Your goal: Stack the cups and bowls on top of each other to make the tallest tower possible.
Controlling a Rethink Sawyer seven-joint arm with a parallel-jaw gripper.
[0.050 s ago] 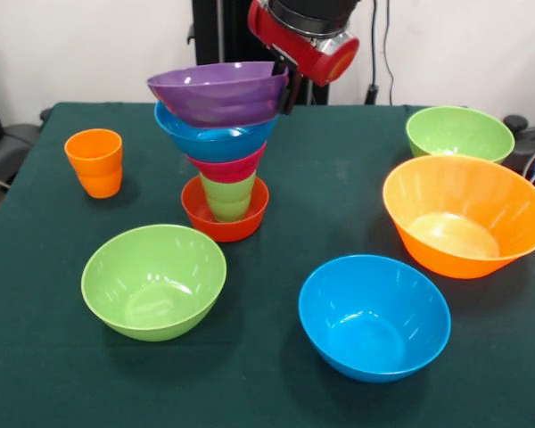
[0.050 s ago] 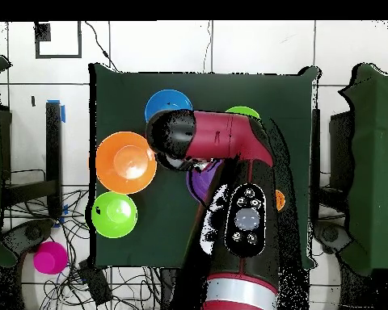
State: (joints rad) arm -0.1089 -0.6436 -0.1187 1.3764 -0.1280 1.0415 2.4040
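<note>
The tower stands left of centre: a small red-orange bowl (image 1: 225, 218) at the base, a light green cup (image 1: 228, 196) in it, then a pink bowl (image 1: 229, 166), a blue bowl (image 1: 216, 135) and a purple bowl (image 1: 218, 92) on top. The purple bowl sits slightly tilted, its right side higher. My gripper (image 1: 283, 82) straddles its right rim, one finger inside and one outside, shut on it. An orange cup (image 1: 95, 162) stands alone at the left. In the overhead view the arm (image 2: 229, 161) covers the tower; only a sliver of the purple bowl (image 2: 197, 184) shows.
Loose bowls stand around the tower: a lime green bowl (image 1: 153, 281) at the front left, a blue bowl (image 1: 374, 316) at the front right, a very large orange bowl (image 1: 465, 216) at the right, and a green bowl (image 1: 459, 134) at the far right.
</note>
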